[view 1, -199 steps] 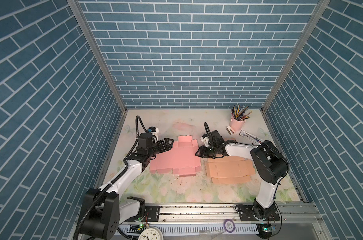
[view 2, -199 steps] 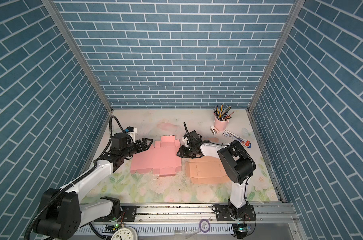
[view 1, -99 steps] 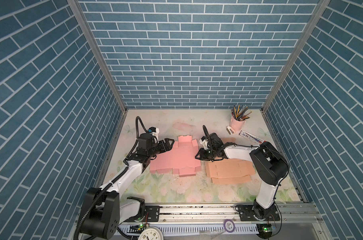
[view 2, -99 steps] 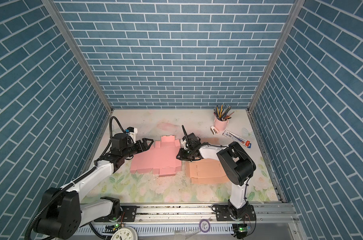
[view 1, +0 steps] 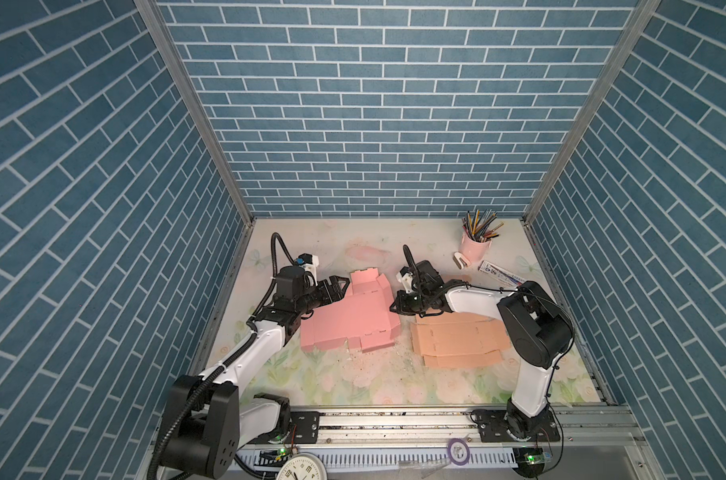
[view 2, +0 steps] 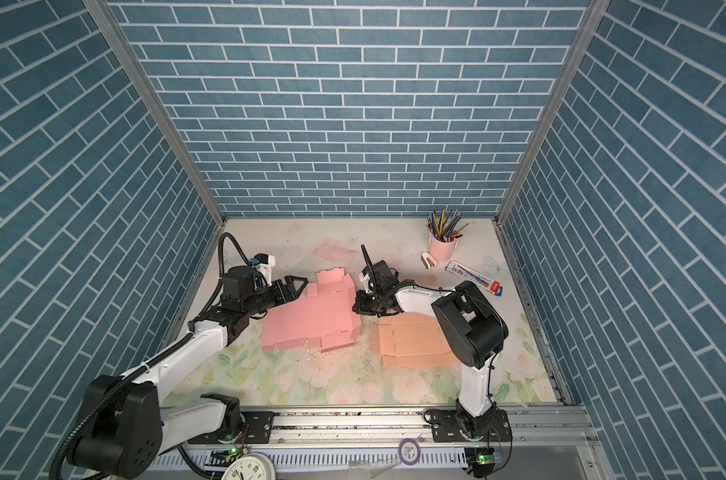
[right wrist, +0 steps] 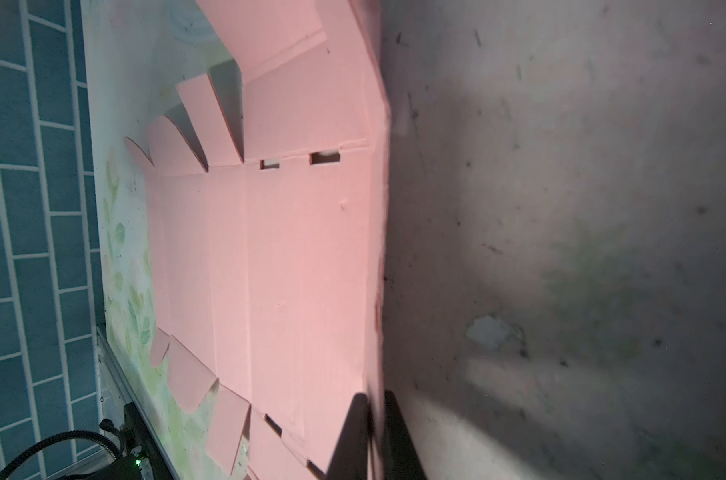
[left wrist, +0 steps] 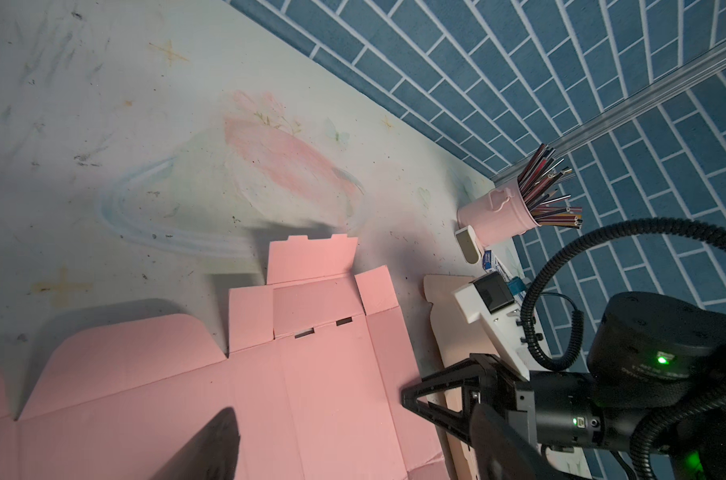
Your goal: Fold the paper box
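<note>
Blue brick walls (view 1: 373, 124) close round the flowered bench (view 1: 365, 386). The pink box (view 1: 348, 328) lies on it as an unfolded blank, mostly flat, with its far flaps a little raised and a tan blank (view 1: 456, 343) just beside it on the right. I have my right tool (right wrist: 371, 401) nipped almost fully together on the box's right-hand edge. The wrist view shows the thin card running between the two fingers (right wrist: 353, 432), so I judge that I have hold of that side panel and nothing else. My left tool (view 1: 343, 288) stands wide apart and holds nothing. It hovers over the box's far left corner with one finger (left wrist: 211, 449) above the card, well clear of it and not touching. The step in hand, as I read it, is raising the right panel along its score. To do it well I should swing the pinched edge up and inward around the crease rather than drag it sideways, since the light sheet would likely slide or buckle. I think the left tool ought to come down on the middle panel as a hold-down. I should keep the grip shallow and square to the edge, so the card bends at the score and not at my fingers, and I should mind the tan blank close by my right arm.
</note>
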Action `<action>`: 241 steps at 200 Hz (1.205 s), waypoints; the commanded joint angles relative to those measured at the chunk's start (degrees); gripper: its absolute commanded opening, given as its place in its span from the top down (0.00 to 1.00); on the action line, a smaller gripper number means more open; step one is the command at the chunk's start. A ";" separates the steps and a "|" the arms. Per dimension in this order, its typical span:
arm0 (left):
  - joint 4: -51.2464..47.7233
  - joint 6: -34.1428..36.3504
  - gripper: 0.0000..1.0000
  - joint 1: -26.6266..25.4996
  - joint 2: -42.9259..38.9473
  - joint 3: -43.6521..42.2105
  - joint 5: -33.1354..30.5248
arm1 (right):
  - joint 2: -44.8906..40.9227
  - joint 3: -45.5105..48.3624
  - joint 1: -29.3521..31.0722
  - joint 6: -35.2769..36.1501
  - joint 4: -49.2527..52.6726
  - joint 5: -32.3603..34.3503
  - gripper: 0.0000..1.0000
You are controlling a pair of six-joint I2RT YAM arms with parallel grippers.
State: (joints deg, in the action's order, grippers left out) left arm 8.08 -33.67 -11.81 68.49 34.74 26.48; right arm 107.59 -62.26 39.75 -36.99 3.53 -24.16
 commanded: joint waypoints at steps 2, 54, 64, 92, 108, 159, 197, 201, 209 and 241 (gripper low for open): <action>0.69 0.05 0.12 -0.19 -0.28 0.17 0.02 | 1.17 -2.20 0.23 2.51 3.69 2.68 0.89; 0.80 -0.17 0.12 -0.23 -0.82 -1.01 -0.47 | 2.99 -3.99 0.22 2.74 3.40 2.89 0.85; 0.73 -0.18 0.12 -0.17 -0.83 -0.97 -0.49 | 3.35 -4.16 0.23 2.72 3.23 2.81 0.85; 0.71 -0.17 0.12 -0.19 -0.83 -0.72 -0.49 | 3.84 -4.41 0.23 2.79 2.96 2.55 0.88; 0.67 -0.17 0.12 -0.17 -0.94 -0.64 -0.50 | 3.30 -4.38 0.19 3.10 2.87 2.54 0.92; -1.94 1.62 0.12 -0.07 -1.01 1.22 -1.25 | -0.96 -5.14 0.48 7.32 5.65 2.79 1.00; -4.30 3.74 0.48 -0.10 0.72 4.50 -0.66 | -3.74 -8.56 1.70 13.01 15.36 7.29 1.00; -4.44 3.79 0.52 -0.12 0.97 4.80 -0.64 | -4.04 -8.73 1.91 13.48 16.01 7.40 1.00; -4.54 3.95 0.62 -0.12 1.53 5.51 -0.53 | -4.61 -8.96 2.28 14.33 17.16 7.87 1.00; -5.68 4.90 0.81 -0.36 3.89 8.09 -0.40 | -6.80 -9.63 3.81 16.20 21.30 10.58 1.00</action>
State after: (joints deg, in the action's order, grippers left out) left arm 3.90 -30.37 -11.84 70.76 40.38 25.76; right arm 103.37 -70.81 42.30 -25.21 18.00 -17.10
